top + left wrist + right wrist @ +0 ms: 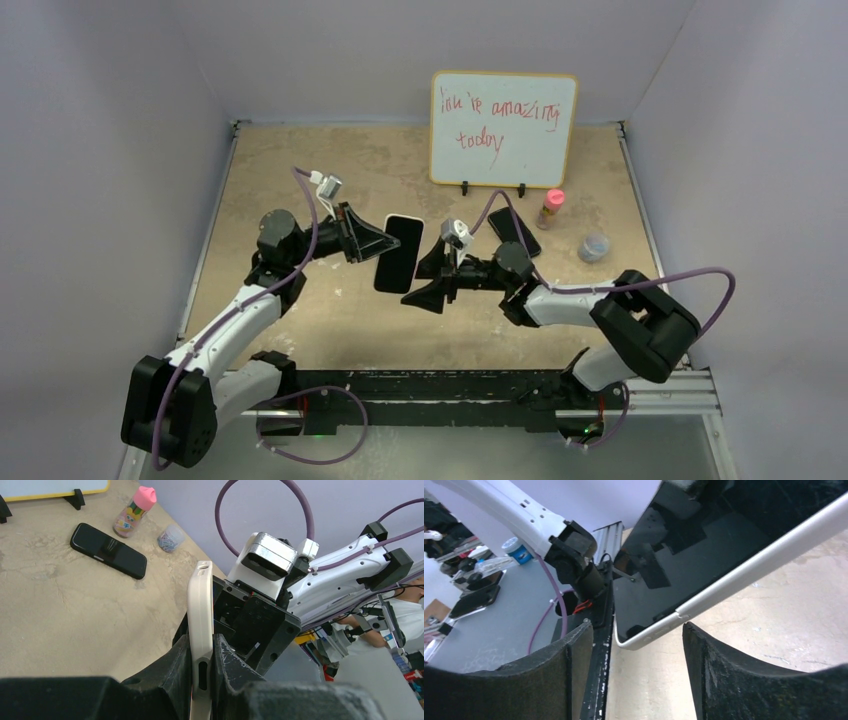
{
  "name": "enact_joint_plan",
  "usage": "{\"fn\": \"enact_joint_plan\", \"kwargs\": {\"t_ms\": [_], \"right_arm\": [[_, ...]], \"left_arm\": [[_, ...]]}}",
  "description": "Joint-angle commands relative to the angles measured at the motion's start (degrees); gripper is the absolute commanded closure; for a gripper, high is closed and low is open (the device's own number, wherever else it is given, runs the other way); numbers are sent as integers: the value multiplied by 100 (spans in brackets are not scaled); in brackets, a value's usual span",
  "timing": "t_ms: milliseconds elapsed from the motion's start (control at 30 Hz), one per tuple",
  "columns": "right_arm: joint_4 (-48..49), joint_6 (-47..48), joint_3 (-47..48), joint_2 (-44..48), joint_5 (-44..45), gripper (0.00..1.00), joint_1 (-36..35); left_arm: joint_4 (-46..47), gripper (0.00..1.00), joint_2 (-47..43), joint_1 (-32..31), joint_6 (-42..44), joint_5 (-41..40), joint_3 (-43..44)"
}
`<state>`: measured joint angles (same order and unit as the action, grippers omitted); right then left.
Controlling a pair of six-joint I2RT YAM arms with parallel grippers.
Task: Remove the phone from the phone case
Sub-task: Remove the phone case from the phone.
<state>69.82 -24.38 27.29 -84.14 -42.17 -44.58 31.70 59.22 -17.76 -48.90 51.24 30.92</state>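
Left gripper clamps one cased phone below the whiteboard; right gripper gapes around its corner; one black phone lies nearer.

The tan, mottled table is carrying four things, all gathered toward its far right part. A whiteboard with red handwriting is standing upright on two small black feet at the back edge, and a pink-capped bottle is standing just beside its right foot. A black phone is lying flat and slantwise near the bottle, while a small clear jar is sitting apart to their right.
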Motion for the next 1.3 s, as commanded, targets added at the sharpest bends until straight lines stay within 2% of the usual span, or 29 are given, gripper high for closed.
{"fn": "enact_joint_plan", "kwargs": {"t_ms": [0,100,233,400,500,700,867,1067,1167,1267], "right_arm": [[1165,-536,-70,-254,-396,36,15],[1883,-1040,-84,-570,-574,44,16],[2617,-1573,-26,-950,-806,61,19],[2487,-1443,28,-1022,-848,83,20],[2361,-1293,32,-940,-855,92,18],[1326,-445,-38,-427,-536,97,18],[534,434,-176,95,28,99,6],[472,1352,-562,510,781,100,-127],[794,1672,-747,602,882,100,-250],[1144,1895,-926,635,1044,100,-349]], "left_arm": [[642,100,-187,-40,-242,-121,-51],[612,100,-241,-86,-315,-306,-106],[550,100,-218,-169,-428,-484,-159],[550,100,-170,-202,-641,-497,-185],[191,100,-175,-202,-520,-534,-92],[-89,100,40,-202,-445,-380,78],[231,100,82,-202,-823,-267,-110],[328,100,57,-263,-1141,-242,-255],[385,100,176,-403,-1158,-165,-227],[820,100,367,-640,-1388,-58,-283]]}}
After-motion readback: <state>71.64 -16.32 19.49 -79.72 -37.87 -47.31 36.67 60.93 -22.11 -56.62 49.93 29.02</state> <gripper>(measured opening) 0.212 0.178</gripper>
